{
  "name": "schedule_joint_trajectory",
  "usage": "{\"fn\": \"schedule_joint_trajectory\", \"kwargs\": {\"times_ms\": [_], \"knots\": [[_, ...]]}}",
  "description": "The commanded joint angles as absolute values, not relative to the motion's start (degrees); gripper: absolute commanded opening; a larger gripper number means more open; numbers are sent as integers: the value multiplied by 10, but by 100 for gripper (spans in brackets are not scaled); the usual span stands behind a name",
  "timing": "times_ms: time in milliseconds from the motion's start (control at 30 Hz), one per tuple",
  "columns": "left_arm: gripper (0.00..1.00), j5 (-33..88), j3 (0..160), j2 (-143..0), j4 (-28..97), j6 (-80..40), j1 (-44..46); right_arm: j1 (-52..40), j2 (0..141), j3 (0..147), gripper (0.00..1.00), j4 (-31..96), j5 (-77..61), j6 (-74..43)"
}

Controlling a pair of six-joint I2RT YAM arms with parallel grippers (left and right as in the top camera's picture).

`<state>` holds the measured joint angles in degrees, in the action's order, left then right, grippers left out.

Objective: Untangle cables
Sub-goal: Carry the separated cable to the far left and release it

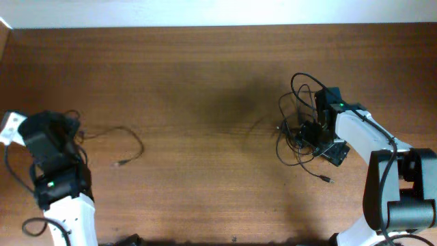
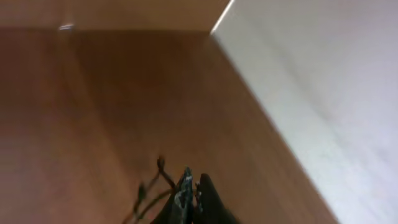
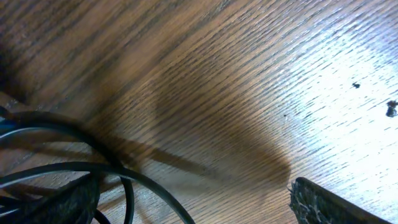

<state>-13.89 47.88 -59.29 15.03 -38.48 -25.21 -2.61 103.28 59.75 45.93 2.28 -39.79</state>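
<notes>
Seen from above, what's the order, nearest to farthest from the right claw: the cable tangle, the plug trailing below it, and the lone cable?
1. Tangle, looped right around the right claw.
2. Trailing plug, just below the claw in the picture.
3. Lone cable, far across on the left side.

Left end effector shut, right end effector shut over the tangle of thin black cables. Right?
Not quite: the right end effector is open, its fingers spread wide in the right wrist view. The left end effector is shut; the rest stands.
</notes>
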Motion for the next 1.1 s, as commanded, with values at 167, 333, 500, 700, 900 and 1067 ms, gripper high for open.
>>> {"fn": "schedule_joint_trajectory", "kwargs": {"times_ms": [167, 333, 500, 700, 900, 1067], "knots": [[1, -262, 545, -526, 189, -303, -385, -30, 1040, 592, 99, 471, 17, -392], [3, -292, 545, -536, 70, -228, -398, -30, 1040, 592, 99, 478, 1, -392], [0, -77, 545, -657, 225, -440, -398, -31, 1040, 592, 99, 474, -9, -392], [0, -72, 545, -830, 273, -479, -398, -31, 1040, 592, 99, 472, -9, -392], [5, -236, 545, -842, 389, -480, -446, -31, 1040, 592, 99, 464, -9, -392], [99, -71, 545, -842, 400, -480, -523, -43, 1040, 590, 99, 456, -7, -392]]}}
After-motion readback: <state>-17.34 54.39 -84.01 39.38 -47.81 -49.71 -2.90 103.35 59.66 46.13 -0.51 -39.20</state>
